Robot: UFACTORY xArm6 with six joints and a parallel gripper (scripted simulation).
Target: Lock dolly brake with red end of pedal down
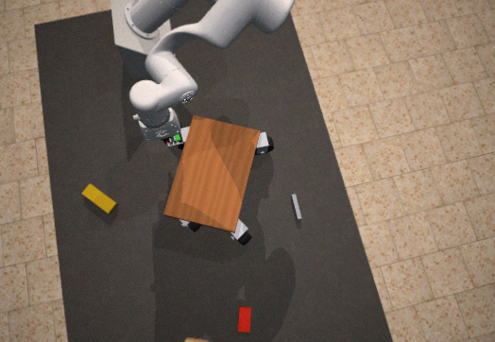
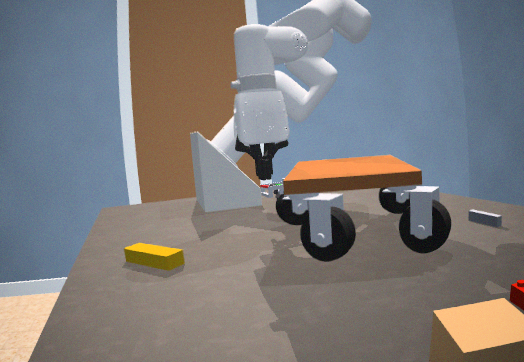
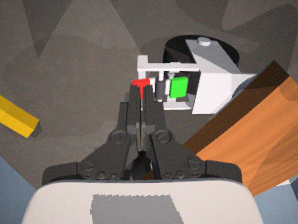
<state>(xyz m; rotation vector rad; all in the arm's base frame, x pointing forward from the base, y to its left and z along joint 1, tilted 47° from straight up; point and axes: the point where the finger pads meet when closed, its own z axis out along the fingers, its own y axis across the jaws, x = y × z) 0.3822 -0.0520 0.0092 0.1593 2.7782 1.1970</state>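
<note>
The dolly (image 1: 213, 173) has an orange wooden deck on black casters and stands on the dark mat; it also shows in the exterior view (image 2: 352, 174). Its brake pedal sticks out from the caster at the dolly's corner nearest the arm, with a red end (image 3: 141, 84) and a green end (image 3: 178, 87). My gripper (image 3: 142, 99) is shut and empty, pointing down with its fingertips right at the red end of the pedal (image 2: 264, 186). In the top view the gripper (image 1: 171, 141) mostly hides the red end, and the green end (image 1: 178, 137) shows beside it.
A grey wedge (image 2: 220, 178) stands well behind the gripper. A yellow block (image 1: 99, 198) lies left of the dolly, a small grey bar (image 1: 296, 206) to its right, a red block (image 1: 244, 319) near the front, and a tan box (image 2: 477, 329) at the front corner.
</note>
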